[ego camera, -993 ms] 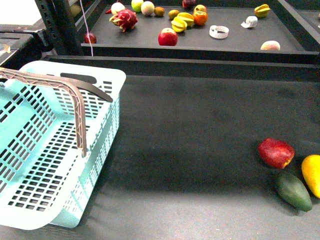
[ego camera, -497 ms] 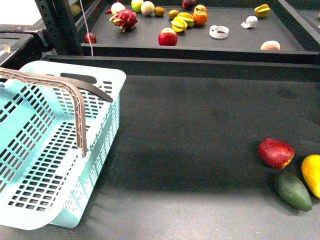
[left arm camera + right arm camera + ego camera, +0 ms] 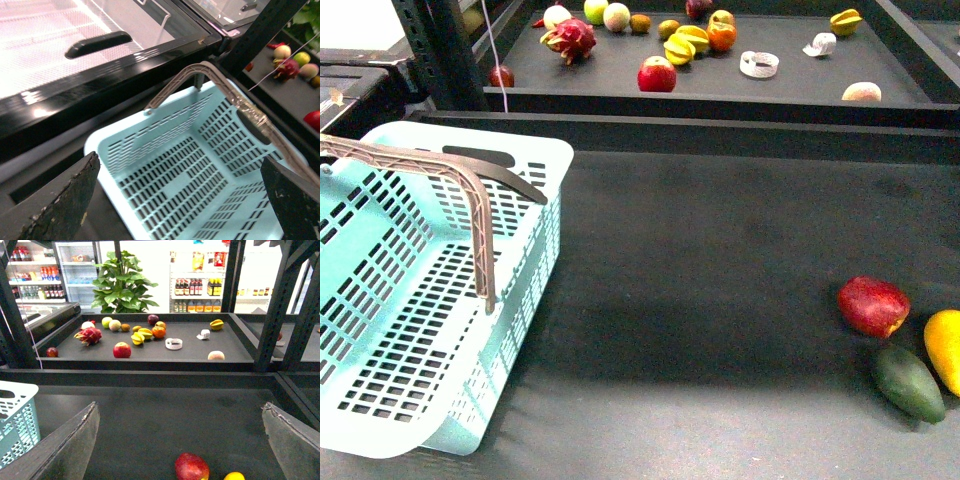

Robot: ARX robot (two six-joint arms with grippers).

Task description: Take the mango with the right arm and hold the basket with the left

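left claw [image 3: 177, 200] wide above basket [image 3: 165, 135] | right claw [image 3: 177, 440] wide, empty | mango [image 3: 944, 350] toward near-right corner, just beside green fruit [image 3: 908, 382]: risk of wrong grab

Shop interior — black steel uprights [image 3: 278, 305], leafy potted plant [image 3: 122, 282], bottle shelves [image 3: 187, 287], possibly glass-lidded freezer [image 3: 60, 30]; bright light.

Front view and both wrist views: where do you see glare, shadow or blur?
Front view: a broad shadow crosses the table beside the basket; the mango is cut by the edge. Left wrist view: glare washes out the freezer lid. Right wrist view: the shop behind is bright, the near right gripper fingers blurred.
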